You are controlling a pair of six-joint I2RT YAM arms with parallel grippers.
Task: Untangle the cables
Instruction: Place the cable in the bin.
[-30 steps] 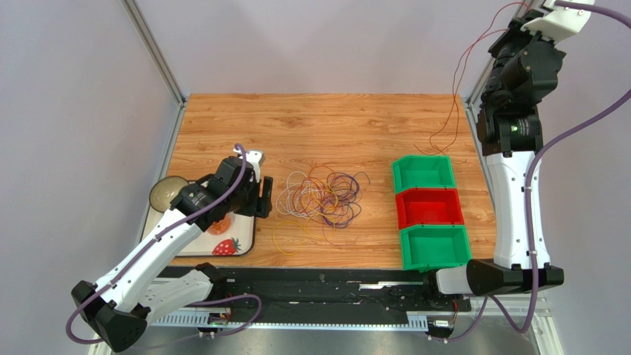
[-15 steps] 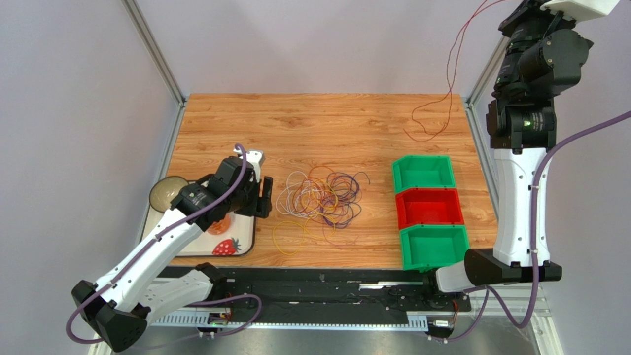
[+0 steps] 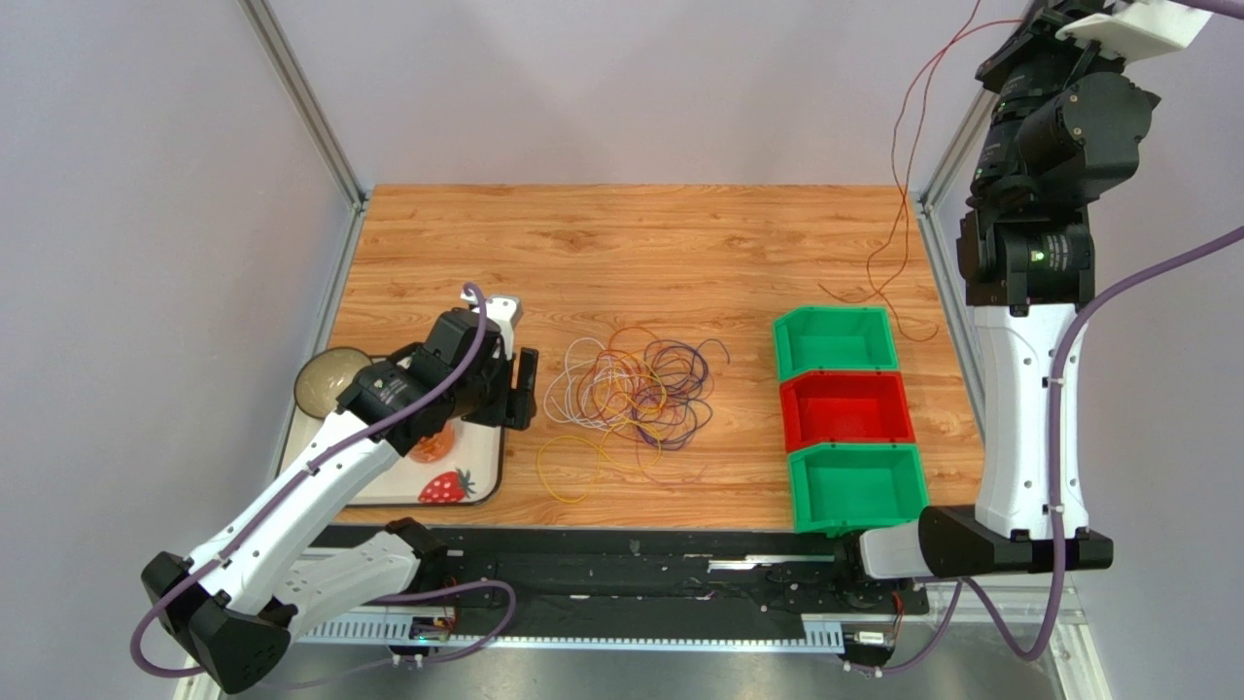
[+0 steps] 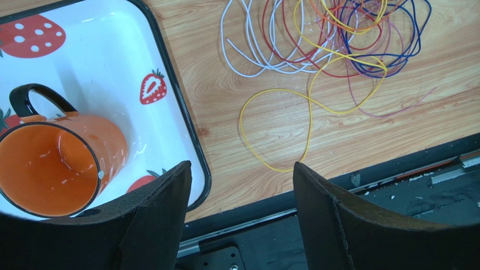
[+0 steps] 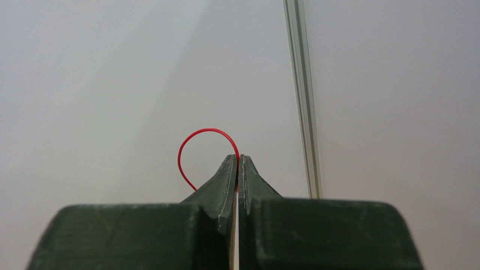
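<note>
At far right, high above table (image 3: 613,248): right gripper (image 5: 237,160) clamped on red cable (image 3: 901,175). Cable hung near-vertical, tail down at table, just far of green bin (image 3: 834,340). Tangle (image 3: 638,391) mid-table, just right of left gripper (image 4: 241,169), jaws apart.

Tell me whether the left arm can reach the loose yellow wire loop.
Probably yes: the open left hand hangs over the thin yellow wire loop, with nothing in between.
</note>
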